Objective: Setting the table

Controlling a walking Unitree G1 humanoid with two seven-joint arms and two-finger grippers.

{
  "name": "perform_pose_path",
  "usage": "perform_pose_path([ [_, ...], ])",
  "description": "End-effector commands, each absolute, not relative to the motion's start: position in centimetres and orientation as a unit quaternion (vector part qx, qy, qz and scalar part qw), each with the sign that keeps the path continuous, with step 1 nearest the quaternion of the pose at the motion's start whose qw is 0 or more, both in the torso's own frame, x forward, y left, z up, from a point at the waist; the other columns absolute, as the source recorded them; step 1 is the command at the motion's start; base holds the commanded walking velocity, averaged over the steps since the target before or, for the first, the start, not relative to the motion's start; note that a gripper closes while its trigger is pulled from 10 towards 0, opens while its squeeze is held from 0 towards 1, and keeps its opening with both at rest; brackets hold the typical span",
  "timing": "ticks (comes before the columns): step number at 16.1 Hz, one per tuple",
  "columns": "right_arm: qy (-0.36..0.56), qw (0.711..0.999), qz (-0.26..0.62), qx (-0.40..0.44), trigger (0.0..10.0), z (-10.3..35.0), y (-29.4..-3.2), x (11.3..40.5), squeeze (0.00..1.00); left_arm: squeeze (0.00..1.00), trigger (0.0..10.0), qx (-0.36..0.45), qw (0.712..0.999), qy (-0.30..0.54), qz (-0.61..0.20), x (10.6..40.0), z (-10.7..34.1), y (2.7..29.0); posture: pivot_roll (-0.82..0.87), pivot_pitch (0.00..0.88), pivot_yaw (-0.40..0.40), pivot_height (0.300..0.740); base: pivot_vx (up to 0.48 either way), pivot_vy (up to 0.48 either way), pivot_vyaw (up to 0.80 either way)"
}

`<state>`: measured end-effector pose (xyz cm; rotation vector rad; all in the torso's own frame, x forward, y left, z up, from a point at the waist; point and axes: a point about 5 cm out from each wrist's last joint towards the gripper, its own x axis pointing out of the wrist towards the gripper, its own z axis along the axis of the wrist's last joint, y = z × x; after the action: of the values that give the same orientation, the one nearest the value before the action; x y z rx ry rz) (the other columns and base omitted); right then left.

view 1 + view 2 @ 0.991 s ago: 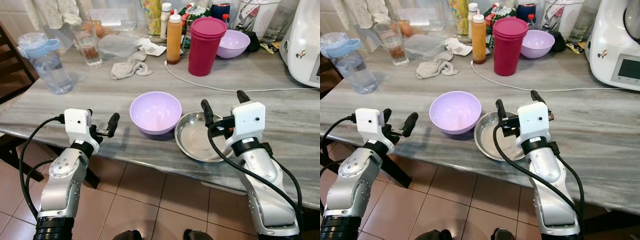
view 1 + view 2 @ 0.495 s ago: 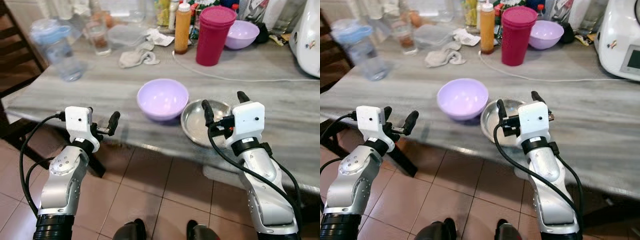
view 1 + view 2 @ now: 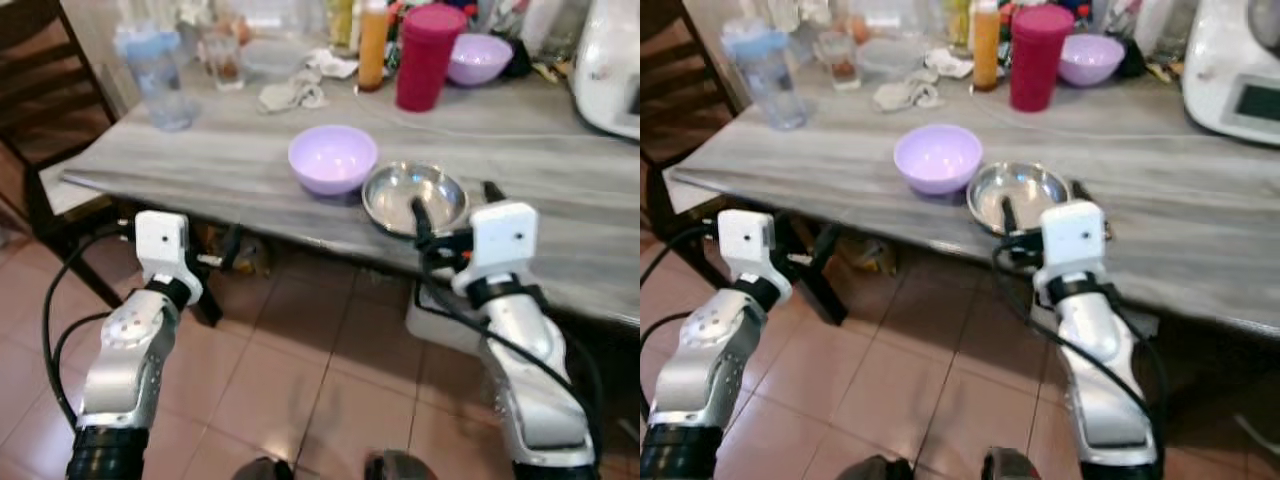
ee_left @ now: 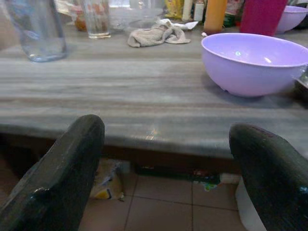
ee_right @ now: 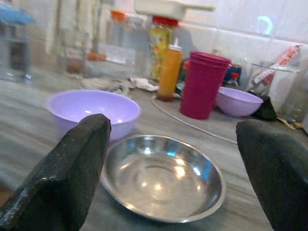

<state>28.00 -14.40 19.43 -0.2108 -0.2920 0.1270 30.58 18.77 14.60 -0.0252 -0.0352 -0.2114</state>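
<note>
Lilac bowl [image 3: 332, 158] and steel dish [image 3: 414, 197] side by side, touching, near the grey worktop [image 3: 200, 150] front edge; left gripper [image 4: 168, 178] and right gripper [image 5: 171, 168] both spread wide, empty, the left one short of the edge.

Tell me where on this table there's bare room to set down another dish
The table is bare along its front left, between the water bottle and the lilac bowl. Another bare stretch lies right of the steel plate, below the white cable. The back edge is crowded: glass, cloth, orange bottle, red tumbler.
</note>
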Motion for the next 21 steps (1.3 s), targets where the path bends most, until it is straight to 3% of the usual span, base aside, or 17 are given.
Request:
perform_pose_path([
  [1,-0.146,0.982,0.057,-0.104,10.0,19.5,-14.6,28.0,0.00,0.00,10.0,-0.007,0.994,-0.011,-0.107,30.4,14.4,19.0,-0.19,0.137,0.093,0.740,-0.281,0.000,0.00],
  [10,-0.135,0.985,0.056,-0.093,10.0,18.6,-14.6,28.2,0.00,0.00,10.0,-0.007,0.992,-0.012,-0.123,29.8,14.1,17.6,-0.16,0.151,0.107,0.740,-0.288,0.000,-0.48],
  [16,-0.134,0.987,0.032,-0.088,10.0,18.4,-14.9,28.6,0.00,0.00,10.0,-0.016,0.988,-0.025,-0.152,30.2,13.7,15.5,-0.22,0.147,0.119,0.740,0.000,0.000,0.00],
  [21,-0.102,0.992,0.009,-0.076,10.0,16.6,-15.9,27.9,0.00,0.00,10.0,-0.037,0.983,-0.022,-0.177,30.0,13.0,13.7,-0.24,0.128,0.099,0.740,0.000,-0.435,0.00],
])
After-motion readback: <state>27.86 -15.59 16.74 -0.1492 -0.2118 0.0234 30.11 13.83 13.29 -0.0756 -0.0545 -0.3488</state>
